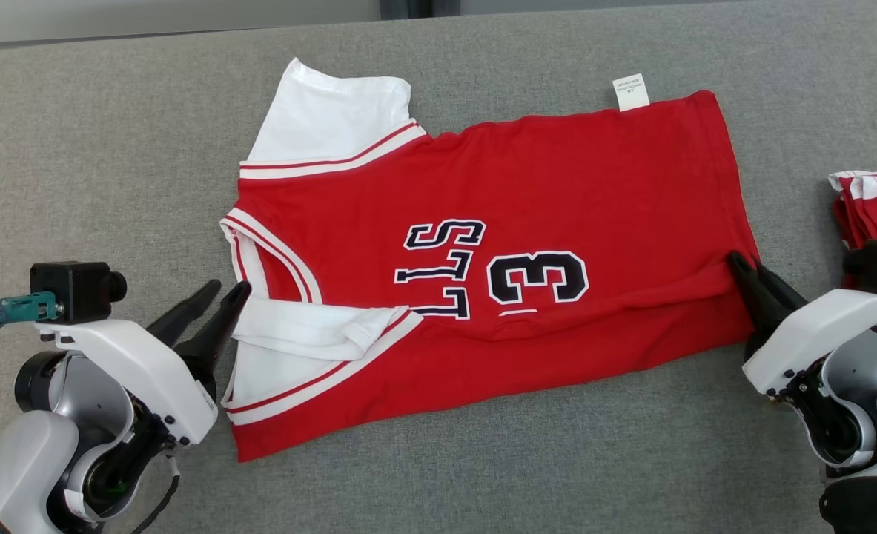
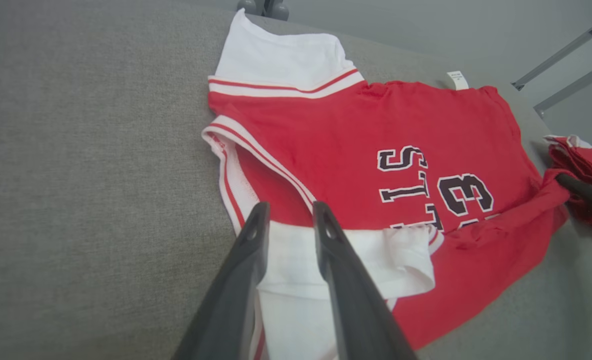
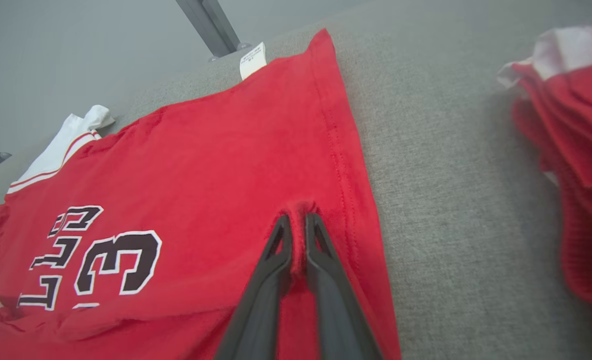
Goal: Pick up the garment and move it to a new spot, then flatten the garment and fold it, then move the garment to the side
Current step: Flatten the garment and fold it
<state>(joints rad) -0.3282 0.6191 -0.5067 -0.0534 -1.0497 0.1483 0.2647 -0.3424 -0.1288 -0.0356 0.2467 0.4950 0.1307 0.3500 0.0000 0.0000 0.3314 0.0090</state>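
Garment (image 1: 482, 245) on grey fabric surface (image 1: 112, 148)

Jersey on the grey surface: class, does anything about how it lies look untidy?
Yes. On the jersey, the near white sleeve lies crumpled over the folded edge, and the fold hides part of the lettering. At the hem, the right gripper has its jaws pinching a pucker of cloth.

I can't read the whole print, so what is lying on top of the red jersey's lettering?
A folded-over strip of the jersey itself, carrying its white sleeve, lies over the near side. Whatever print continues beneath that fold cannot be seen.
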